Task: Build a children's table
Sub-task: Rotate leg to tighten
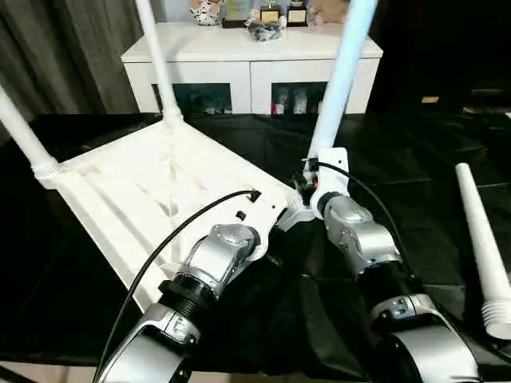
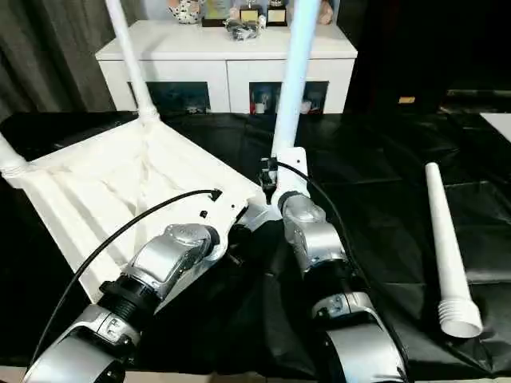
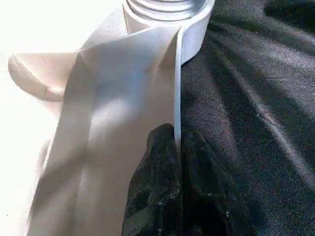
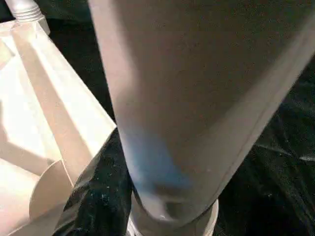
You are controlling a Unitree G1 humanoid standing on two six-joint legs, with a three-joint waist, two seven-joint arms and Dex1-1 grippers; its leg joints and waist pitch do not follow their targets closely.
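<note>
A black, wrinkled cloth [image 1: 415, 159] covered the tabletop. On it the children's table [image 1: 152, 191] lay upside down, ribbed underside up, legs rising from its corners. Well apart to the right, one loose white leg [image 1: 483, 247] lay flat on the cloth.

The small white plastic table top with a ribbed underside [image 1: 152, 187] is seen as smooth, slightly glossy plastic. The thin rim pinched between the black fingers [image 3: 157, 196] of the left gripper [image 3: 177, 142] looks matt, and the fingers look rough and grainy. The long round white plastic leg [image 1: 339, 80] just in front of the right gripper [image 4: 147, 196] is smooth with a soft shine. The black cloth cover [image 2: 383, 183] under both hands is wrinkled and faintly shiny. The silver forearm shells [image 1: 363, 235] are seen as polished metal.
</note>
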